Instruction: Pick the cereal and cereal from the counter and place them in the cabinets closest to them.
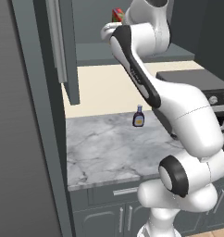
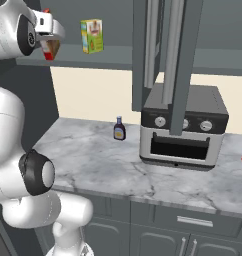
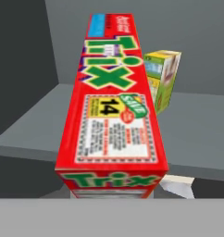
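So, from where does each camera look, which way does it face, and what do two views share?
Left base view: behind the arm's left, facing the counter and open cabinets; the arm rises at lower right.
Right base view: behind its right, facing the counter, toaster oven and shelf; the arm at left.
Hand view: along the gripper, at the red cereal box and yellow-green carton.
Both base views share the sauce bottle.

Two rear base views sharing the counter [image 1: 104, 143], hand view close over red cereal box [image 3: 115, 106]

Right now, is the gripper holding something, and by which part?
The gripper holds the red cereal box at the shelf. The held part cannot be told.
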